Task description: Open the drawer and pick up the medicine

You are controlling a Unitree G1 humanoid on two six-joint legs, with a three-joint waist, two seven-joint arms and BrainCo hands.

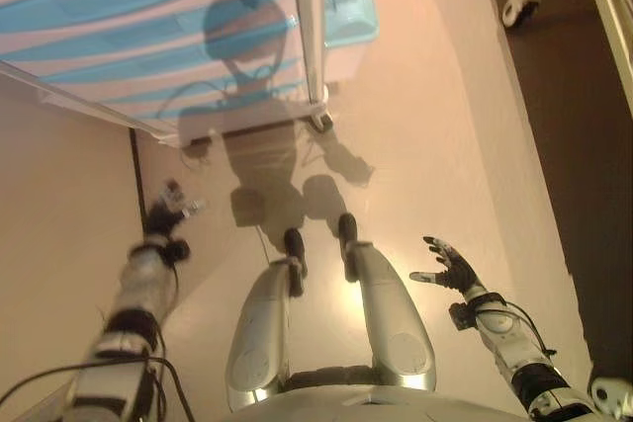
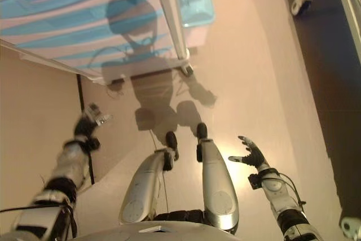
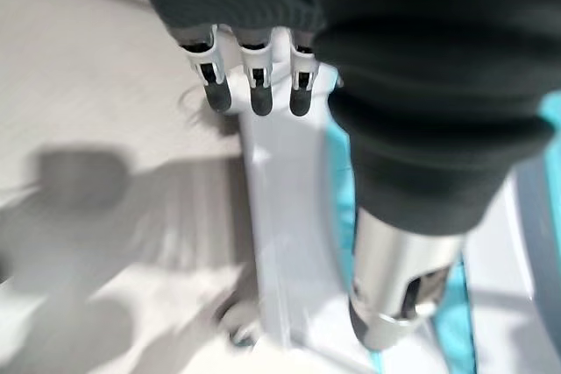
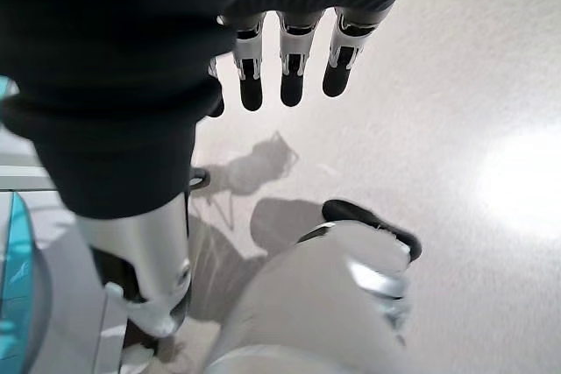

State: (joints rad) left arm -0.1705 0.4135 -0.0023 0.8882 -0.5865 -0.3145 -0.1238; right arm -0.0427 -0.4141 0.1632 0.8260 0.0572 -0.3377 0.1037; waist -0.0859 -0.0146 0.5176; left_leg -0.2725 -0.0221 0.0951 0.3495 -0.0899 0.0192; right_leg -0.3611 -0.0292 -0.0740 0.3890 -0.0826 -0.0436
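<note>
A: Where are the hands?
B: Both hang well short of the drawer cabinet (image 1: 168,37), left hand (image 1: 166,207) and right hand (image 1: 450,266) with fingers relaxed, empty.
A: Drawers?
B: Closed, fronts lying crosswise; medicine unseen.

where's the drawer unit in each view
Left eye view: drawer unit fills the upper left.
Right eye view: upper left too.
Left wrist view: its white corner post shows past the fingers.
Right wrist view: white frame and turquoise drawer fronts at the left edge.
Shared landmark: white corner post.
</note>
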